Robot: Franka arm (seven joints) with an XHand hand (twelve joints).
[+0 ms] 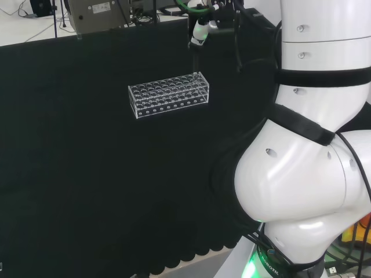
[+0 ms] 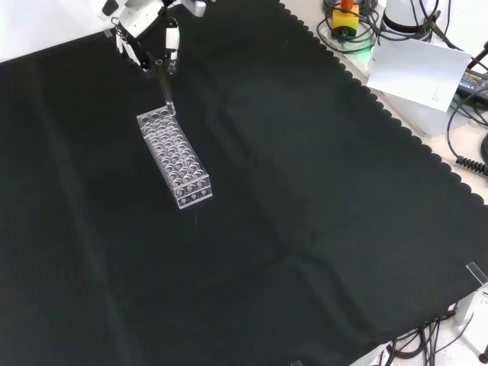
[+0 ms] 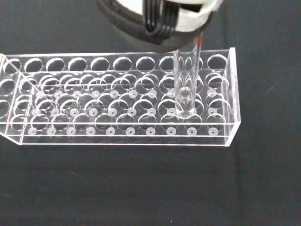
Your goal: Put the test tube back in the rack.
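Where the black cloth covers the table (image 2: 305, 229), a clear rack (image 2: 174, 158) of round holes stands alone, with no label or writing to read on it. The hand (image 2: 145, 34) hangs above the rack's far end in the front view, its fingers (image 2: 172, 42) curled round the top of a clear test tube (image 3: 185, 80). The tube stands upright with its lower end still above one end of the rack. A white sheet of paper (image 2: 415, 72) lies off the cloth, well apart.
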